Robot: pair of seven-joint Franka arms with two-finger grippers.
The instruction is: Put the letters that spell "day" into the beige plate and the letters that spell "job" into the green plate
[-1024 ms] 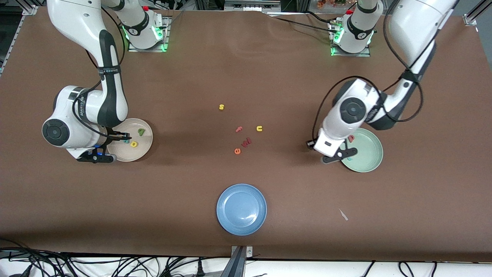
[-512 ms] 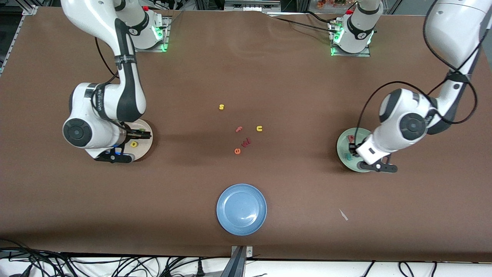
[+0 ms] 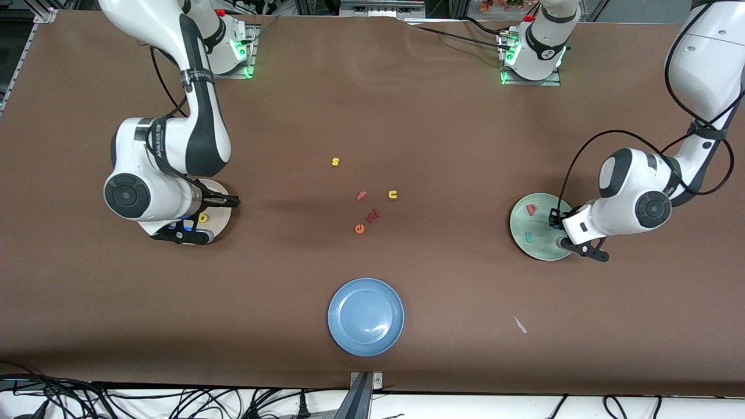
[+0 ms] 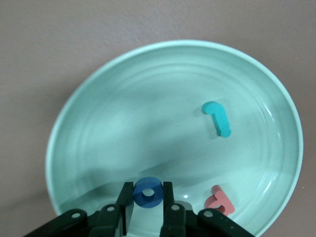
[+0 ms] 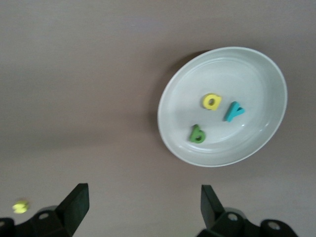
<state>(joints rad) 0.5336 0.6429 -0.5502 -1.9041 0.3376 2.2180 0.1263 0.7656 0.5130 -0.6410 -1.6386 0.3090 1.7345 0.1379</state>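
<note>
My left gripper (image 4: 148,189) is shut on the blue ring o (image 4: 148,195), holding it just over the green plate (image 4: 98,123) near the rim. In that plate lie the teal j (image 4: 217,118) and the pinkish-red b (image 4: 220,202). From the front, the left gripper (image 3: 554,220) hangs over the green plate (image 3: 520,233) at the edge toward the left arm's end. The beige plate (image 5: 256,74) holds the yellow a (image 5: 211,101), teal y (image 5: 234,111) and olive-green d (image 5: 197,134). My right gripper (image 5: 143,207) is open and empty over bare table beside the beige plate (image 3: 220,220).
Loose letters lie mid-table: a yellow s (image 3: 335,162), salmon f (image 3: 361,195), yellow u (image 3: 393,194), dark red w (image 3: 373,215) and orange e (image 3: 359,228). A blue plate (image 3: 365,316) sits nearer the front camera. A white scrap (image 3: 520,325) lies beside it.
The right gripper has opened and shifted off the beige plate toward mid-table. The left arm has swung across the green plate toward its own end of the table, uncovering b and j.
</note>
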